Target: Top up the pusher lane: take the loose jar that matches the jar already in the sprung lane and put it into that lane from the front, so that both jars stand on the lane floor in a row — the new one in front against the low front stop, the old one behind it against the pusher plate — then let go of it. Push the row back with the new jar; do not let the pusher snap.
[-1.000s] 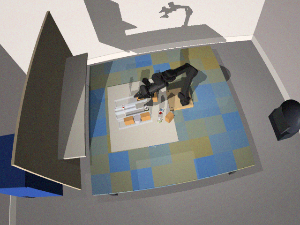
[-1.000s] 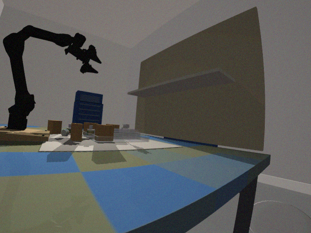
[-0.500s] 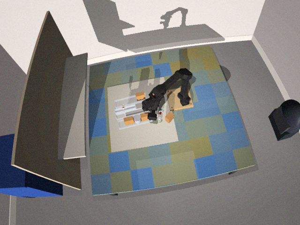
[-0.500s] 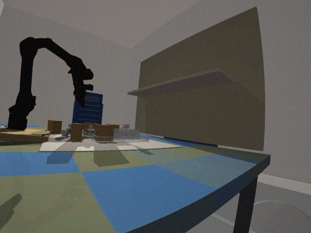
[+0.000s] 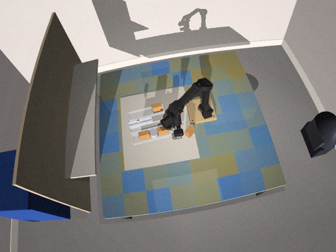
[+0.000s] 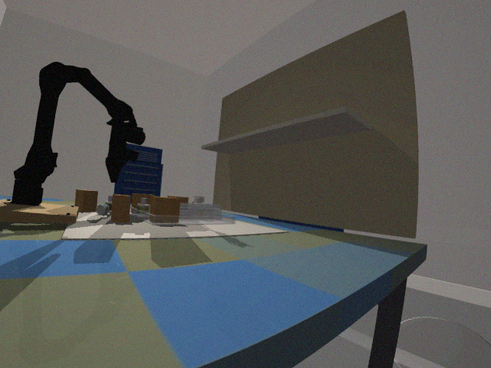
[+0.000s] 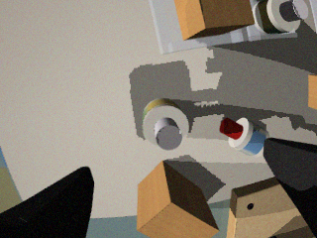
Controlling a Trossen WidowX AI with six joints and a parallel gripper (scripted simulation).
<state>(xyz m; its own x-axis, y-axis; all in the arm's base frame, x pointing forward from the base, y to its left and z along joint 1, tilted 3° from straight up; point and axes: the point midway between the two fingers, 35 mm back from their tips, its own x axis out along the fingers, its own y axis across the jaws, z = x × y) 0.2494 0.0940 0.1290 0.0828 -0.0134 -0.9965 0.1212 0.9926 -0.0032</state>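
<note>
Jar [image 7: 166, 126] just beside orange block [image 7: 174, 206]

no readable text, label or number anywhere.

tan blocks [image 5: 189, 131], wall shelf [image 6: 285, 130], blue cabinet [image 6: 138, 174]
</note>
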